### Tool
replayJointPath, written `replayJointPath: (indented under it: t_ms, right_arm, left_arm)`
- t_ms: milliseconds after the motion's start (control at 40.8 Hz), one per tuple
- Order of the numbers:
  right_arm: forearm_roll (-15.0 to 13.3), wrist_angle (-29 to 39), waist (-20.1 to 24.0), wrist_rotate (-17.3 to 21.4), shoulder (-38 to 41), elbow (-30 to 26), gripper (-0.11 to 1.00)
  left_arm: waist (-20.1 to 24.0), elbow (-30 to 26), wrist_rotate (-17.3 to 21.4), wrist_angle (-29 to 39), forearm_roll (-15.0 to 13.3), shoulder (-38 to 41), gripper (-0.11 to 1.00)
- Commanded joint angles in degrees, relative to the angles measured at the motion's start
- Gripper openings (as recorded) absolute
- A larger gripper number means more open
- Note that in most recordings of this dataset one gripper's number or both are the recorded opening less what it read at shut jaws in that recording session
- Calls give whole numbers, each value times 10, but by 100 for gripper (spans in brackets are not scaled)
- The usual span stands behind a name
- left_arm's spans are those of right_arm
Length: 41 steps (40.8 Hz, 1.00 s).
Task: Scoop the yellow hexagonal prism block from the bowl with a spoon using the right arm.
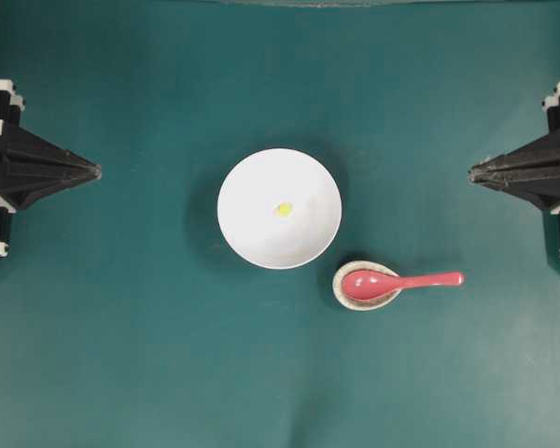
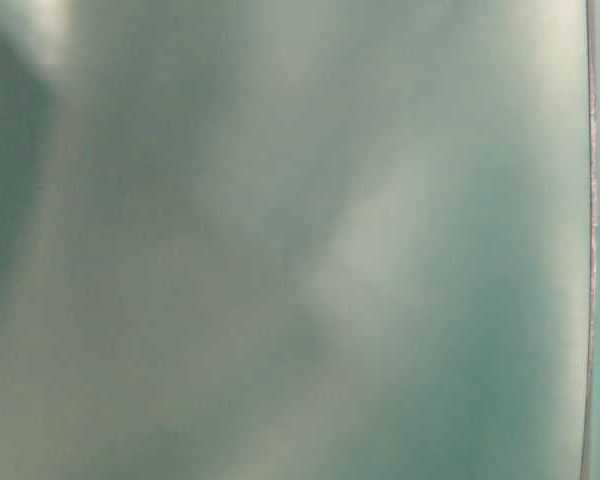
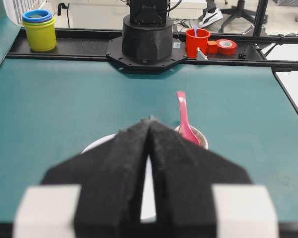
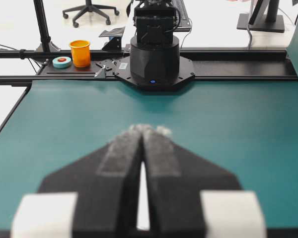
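A white bowl [image 1: 279, 208] stands in the middle of the teal table, and the tiny yellow hexagonal prism block [image 1: 284, 210] lies inside it. The pink-red spoon [image 1: 399, 281] rests with its scoop in a small speckled spoon rest [image 1: 365, 285] just right of the bowl, handle pointing right. My right gripper [image 1: 472, 172] is shut and empty at the right edge, far from the spoon. Over at the left edge my left gripper [image 1: 97, 171] is shut and empty too. From the left wrist, the spoon [image 3: 183, 119] and the bowl [image 3: 100, 143] lie beyond the shut tips [image 3: 150, 119]. The right wrist view shows shut tips [image 4: 143, 128] and a white sliver of the bowl behind them.
The left arm's base [image 4: 154, 54] stands at the far table edge in the right wrist view, with an orange cup [image 4: 80, 53] and tape roll [image 4: 62, 62] beside it. Beside the right arm's base [image 3: 147, 39] are stacked cups [image 3: 39, 29] and a red cup [image 3: 196, 41]. The table-level view is a teal blur.
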Motion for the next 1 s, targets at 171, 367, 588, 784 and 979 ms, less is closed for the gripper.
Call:
replayJointPath:
  t_ms: [171, 367, 588, 784, 979]
  right_arm:
    - [11, -2, 0, 1, 4, -16, 28]
    - [27, -3, 1, 2, 11, -14, 50]
    - [31, 2, 1, 2, 33, -11, 50]
    - [33, 7, 1, 7, 63, -5, 50]
    - [33, -11, 1, 33, 114, 1, 50]
  left_arm:
    - [1, -16, -2, -3, 2, 4, 0]
    - [2, -16, -2, -3, 2, 4, 0]
    - [1, -16, -2, -3, 2, 4, 0]
    - [2, -16, -2, -3, 2, 4, 0]
    - [1, -15, -2, -3, 2, 4, 0]
